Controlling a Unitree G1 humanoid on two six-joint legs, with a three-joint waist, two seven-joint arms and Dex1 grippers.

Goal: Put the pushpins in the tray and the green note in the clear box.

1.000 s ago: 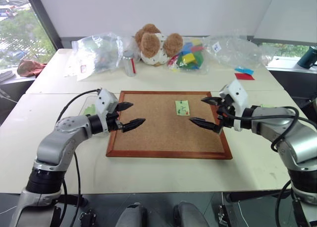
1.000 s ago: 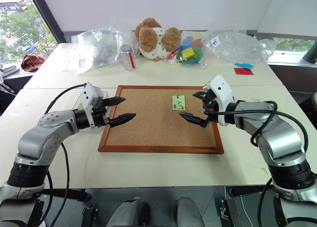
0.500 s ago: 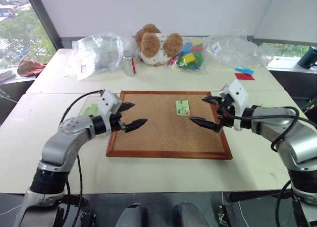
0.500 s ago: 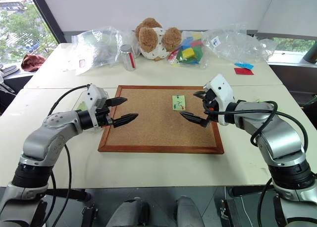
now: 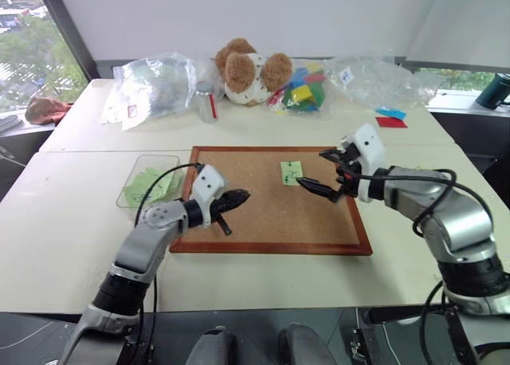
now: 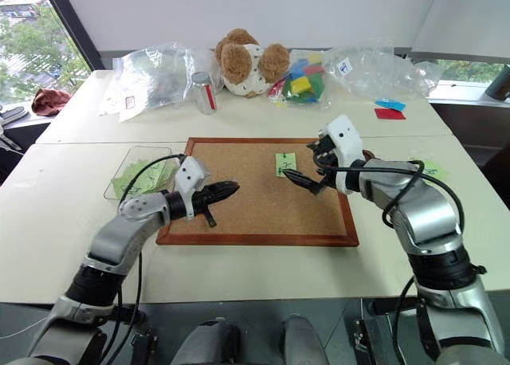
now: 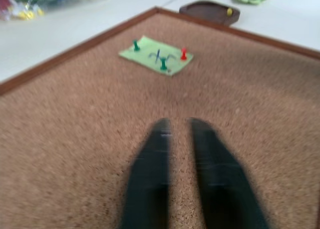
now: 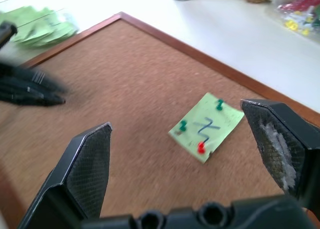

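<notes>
3 pushpins, 2 green and 1 red, stud the green note, a small square of pale paper with a dark scribble. It lies flat near the far right corner of the cork board, a grainy brown slab in a reddish wooden frame. The right gripper hovers just beside the note, on its right, black fingers spread wide and empty. The left gripper points over the board's left edge, well apart from the note, fingers pressed together on nothing. The tray, a dark brown oval dish holding a yellow pin, sits just past the board's right edge. The clear box, a transparent rounded tub holding green papers, rests on the worktop by the board's far left corner.
</notes>
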